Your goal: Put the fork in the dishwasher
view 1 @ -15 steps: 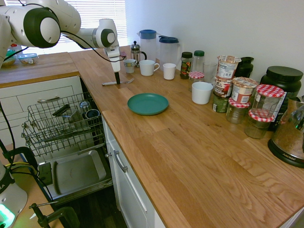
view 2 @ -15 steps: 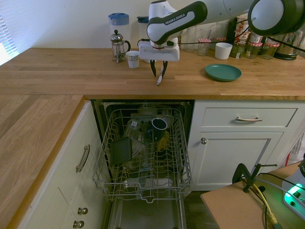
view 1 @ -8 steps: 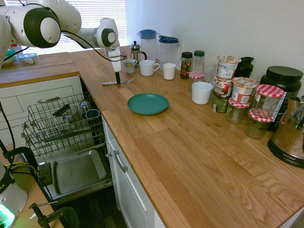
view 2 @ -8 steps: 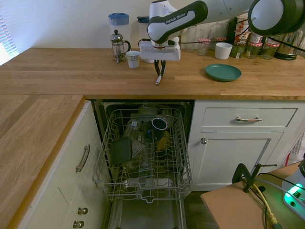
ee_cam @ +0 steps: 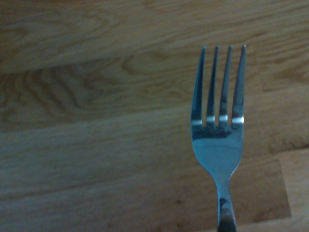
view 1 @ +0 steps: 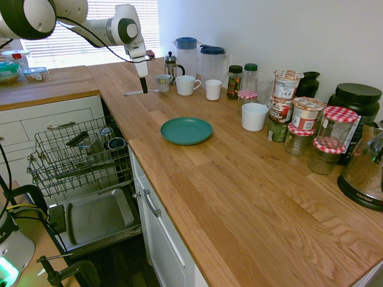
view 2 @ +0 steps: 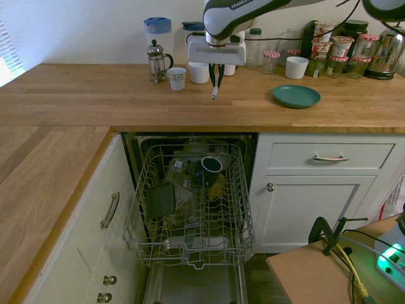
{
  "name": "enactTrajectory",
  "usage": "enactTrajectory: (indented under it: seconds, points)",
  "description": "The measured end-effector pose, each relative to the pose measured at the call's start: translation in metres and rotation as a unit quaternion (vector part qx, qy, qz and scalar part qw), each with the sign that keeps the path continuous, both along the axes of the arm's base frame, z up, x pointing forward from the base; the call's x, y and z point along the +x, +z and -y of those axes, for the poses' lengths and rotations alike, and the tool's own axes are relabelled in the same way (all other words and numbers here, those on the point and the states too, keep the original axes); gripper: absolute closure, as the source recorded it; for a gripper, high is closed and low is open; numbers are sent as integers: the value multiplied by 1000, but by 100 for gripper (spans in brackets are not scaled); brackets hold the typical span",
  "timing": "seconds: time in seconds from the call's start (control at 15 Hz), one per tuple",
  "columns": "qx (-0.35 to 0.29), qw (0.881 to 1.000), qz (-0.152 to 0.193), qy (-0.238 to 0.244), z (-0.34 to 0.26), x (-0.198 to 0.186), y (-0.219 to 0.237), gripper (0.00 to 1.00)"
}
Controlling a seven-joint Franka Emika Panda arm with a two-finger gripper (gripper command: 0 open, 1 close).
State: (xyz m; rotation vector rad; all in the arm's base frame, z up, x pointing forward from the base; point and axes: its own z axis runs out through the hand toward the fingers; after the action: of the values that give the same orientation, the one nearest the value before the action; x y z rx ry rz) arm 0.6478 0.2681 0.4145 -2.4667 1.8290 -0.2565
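The fork (ee_cam: 218, 147) is slim, silver, shiny and four-tined.

In the first exterior view, "AROMA" stood on the base of the kettle (view 1: 363, 170) at 4 o'clock, and "KA" on my base (view 1: 15, 254) at 8. The second exterior view showed "FRANKA" on my arm (view 2: 253, 10) at 12. The tubs' (view 1: 307, 113) print was too small.

Low teal plate (view 1: 186, 131) between cups and counter edge

White arm (view 1: 103, 30), black-banded joints (branded, no less).
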Motion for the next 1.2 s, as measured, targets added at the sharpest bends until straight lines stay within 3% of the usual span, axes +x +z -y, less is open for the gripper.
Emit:
enactTrajectory:
  seconds: [0.33, 0.73, 1.2]
  points:
    - [10, 999, 6, 43, -16, -82, 1, 100]
    - [20, 998, 10, 52, -39, -114, -5, 100]
    - [4, 999, 9, 53, -96, -241, -65, 100]
